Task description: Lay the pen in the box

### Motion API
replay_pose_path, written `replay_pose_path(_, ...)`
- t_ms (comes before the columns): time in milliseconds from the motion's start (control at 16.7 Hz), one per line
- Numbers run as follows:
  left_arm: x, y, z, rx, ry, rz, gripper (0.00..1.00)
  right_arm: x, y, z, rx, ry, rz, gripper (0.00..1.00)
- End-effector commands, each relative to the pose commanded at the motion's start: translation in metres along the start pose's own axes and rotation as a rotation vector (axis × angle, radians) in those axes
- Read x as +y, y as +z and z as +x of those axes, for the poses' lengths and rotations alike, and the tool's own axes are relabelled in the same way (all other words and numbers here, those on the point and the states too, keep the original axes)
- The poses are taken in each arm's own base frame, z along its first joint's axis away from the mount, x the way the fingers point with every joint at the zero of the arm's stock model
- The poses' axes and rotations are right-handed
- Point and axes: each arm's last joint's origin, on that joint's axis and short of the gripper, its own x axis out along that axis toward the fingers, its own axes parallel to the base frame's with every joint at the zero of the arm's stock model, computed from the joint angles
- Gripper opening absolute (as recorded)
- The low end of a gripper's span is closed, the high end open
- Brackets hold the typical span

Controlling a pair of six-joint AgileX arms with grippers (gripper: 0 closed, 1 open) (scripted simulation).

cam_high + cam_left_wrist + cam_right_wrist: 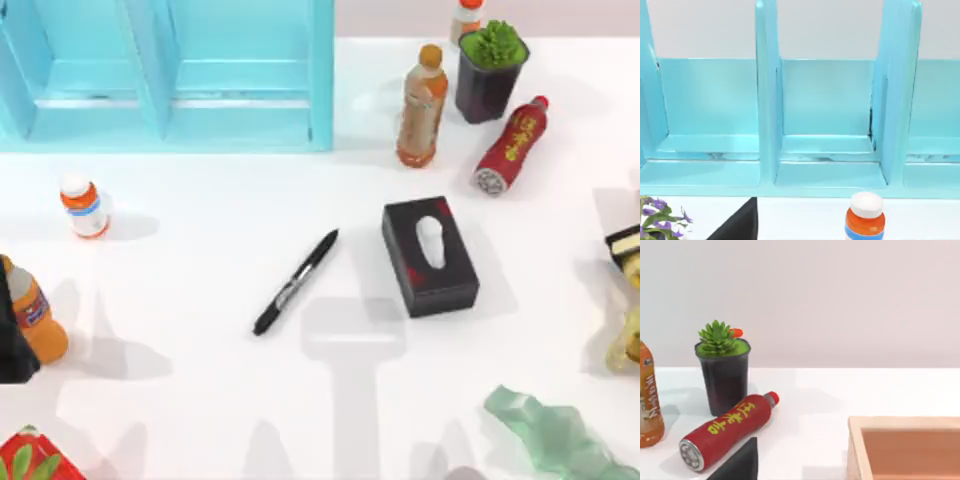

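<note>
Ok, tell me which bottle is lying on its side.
The red bottle with yellow lettering, lying beside the potted plant. The tea bottle and the small white-capped bottle stand upright.

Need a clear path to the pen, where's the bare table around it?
Bare table lies between the pen and the small white-capped bottle, and below the pen toward the front edge. Right of it the black tissue box crowds close.

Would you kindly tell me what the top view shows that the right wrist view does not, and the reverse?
Top view alone: the pen lying on the table, the black tissue box beside it, and the turquoise shelf.

Right wrist view alone: a wooden box.

Both: the red bottle lying on its side and the potted succulent.
</note>
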Motion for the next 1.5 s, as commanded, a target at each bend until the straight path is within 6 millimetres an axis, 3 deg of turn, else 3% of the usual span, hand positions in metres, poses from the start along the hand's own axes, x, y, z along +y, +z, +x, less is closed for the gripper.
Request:
replay_pose_path(180,0.0,0.0,0.0,0.0,0.0,0.0,1.0,0.0,0.002,0.0,0.004,0.003,0.005,1.0)
replay_pose_path(360,0.0,0.0,0.0,0.0,0.0,0.0,1.0,0.003,0.018,0.001,0.048,0.025,0.049,1.0)
replay_pose_path(720,0.0,0.0,0.0,0.0,0.0,0.0,1.0,0.02,0.092,0.023,0.276,0.105,0.238,1.0)
replay_pose_path(900,0.0,0.0,0.0,0.0,0.0,0.0,1.0,0.04,0.133,0.055,0.454,0.13,0.345,1.0)
replay_pose_path(1140,0.0,0.0,0.0,0.0,0.0,0.0,1.0,0.087,0.169,0.12,0.733,0.113,0.465,1.0)
replay_pose_path(1320,0.0,0.0,0.0,0.0,0.0,0.0,1.0,0.138,0.172,0.175,0.947,0.055,0.524,1.0)
replay_pose_path(1500,0.0,0.0,0.0,0.0,0.0,0.0,1.0,0.196,0.151,0.22,1.138,-0.037,0.552,1.0)
